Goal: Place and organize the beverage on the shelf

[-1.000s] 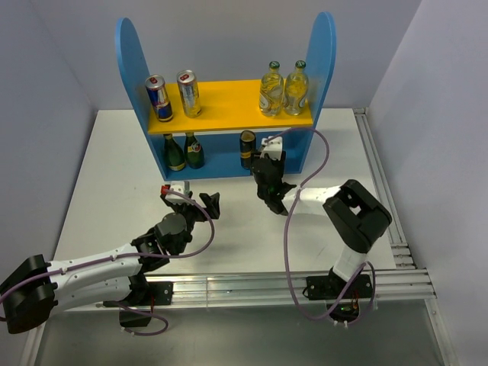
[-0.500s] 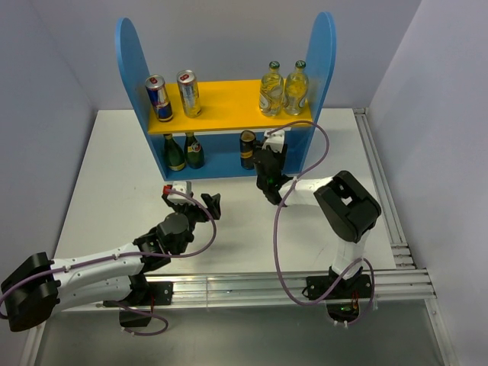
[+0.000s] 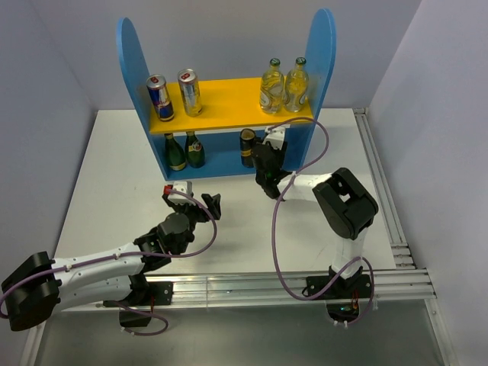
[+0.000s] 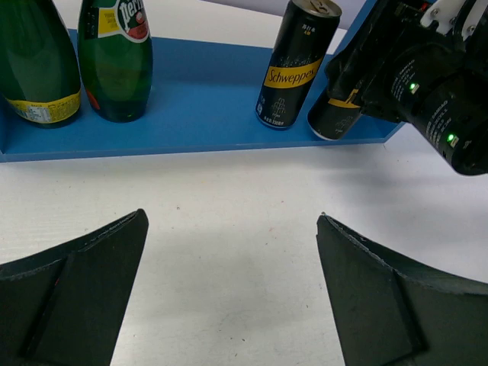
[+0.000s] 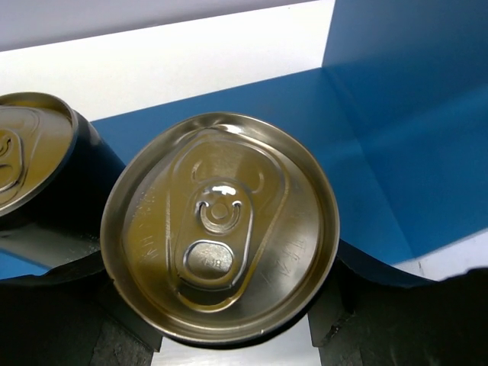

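Note:
The shelf (image 3: 324,53) holds two blue-and-silver cans (image 3: 158,97) at the left of its yellow board and two clear bottles (image 3: 271,86) at the right. One black-and-gold can (image 3: 247,147) stands on the blue lower level (image 4: 191,107), also seen in the left wrist view (image 4: 296,65). My right gripper (image 3: 264,162) is shut on the second black-and-gold can (image 5: 221,229), tilted, its base at the lower level's front edge right of the first can (image 5: 30,152); it also shows in the left wrist view (image 4: 339,107). My left gripper (image 4: 232,221) is open and empty over the table in front of the shelf.
Two green bottles (image 3: 174,151) stand at the left of the lower level, also in the left wrist view (image 4: 114,57). The right side panel (image 5: 412,114) is close to the right of the held can. White table (image 4: 229,198) lies before the shelf. A metal rail (image 3: 381,183) runs along the right.
My right gripper has moved slightly forward with the black-and-gold can, near the lower level's edge. The left arm has barely moved.

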You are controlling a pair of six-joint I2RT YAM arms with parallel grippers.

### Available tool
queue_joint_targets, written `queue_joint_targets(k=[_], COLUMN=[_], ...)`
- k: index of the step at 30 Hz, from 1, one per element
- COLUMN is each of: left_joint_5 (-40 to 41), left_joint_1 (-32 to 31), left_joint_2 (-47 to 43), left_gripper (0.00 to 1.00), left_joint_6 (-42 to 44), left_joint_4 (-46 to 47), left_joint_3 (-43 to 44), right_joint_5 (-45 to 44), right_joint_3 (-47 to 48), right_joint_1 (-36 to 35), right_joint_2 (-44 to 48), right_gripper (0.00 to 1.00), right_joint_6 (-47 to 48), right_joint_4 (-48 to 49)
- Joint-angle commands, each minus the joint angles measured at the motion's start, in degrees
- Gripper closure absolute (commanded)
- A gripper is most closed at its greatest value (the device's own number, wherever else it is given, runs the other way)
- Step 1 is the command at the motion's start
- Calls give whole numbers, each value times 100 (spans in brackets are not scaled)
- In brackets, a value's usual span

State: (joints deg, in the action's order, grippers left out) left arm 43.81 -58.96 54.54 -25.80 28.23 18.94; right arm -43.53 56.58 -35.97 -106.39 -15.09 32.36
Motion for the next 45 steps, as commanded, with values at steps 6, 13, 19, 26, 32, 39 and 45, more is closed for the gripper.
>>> queue_joint_targets(k=[6, 13, 19, 26, 32, 39, 45], left_joint_5=[-13, -22, -22, -22, -22, -13, 4], left_joint_1=[-28, -28, -28, -28, -28, -28, -28], left_joint_2=[4, -67, -111, -93, 3, 83, 171], left_gripper=[1, 1, 1, 1, 1, 1, 1], left_joint_6=[-30, -39, -39, -30, -30, -13, 14], left_joint_4=[227, 218, 209, 209, 262, 350, 394], left_joint_3=[-4, -22, -22, -31, -22, -31, -22], right_joint_5=[143, 134, 90, -103, -244, -507, -595], right_joint_3=[521, 618, 705, 627, 512, 538, 802], right_joint_1=[213, 222, 222, 230, 230, 222, 222], right_joint_2=[31, -13, -49, 4, 74, 127, -136], right_gripper=[41, 21, 26, 100, 100, 100, 100], right_joint_6=[15, 6, -29, -143, -82, 41, 358], right_joint_4=[342, 227, 78, 16, 200, 622, 1018])
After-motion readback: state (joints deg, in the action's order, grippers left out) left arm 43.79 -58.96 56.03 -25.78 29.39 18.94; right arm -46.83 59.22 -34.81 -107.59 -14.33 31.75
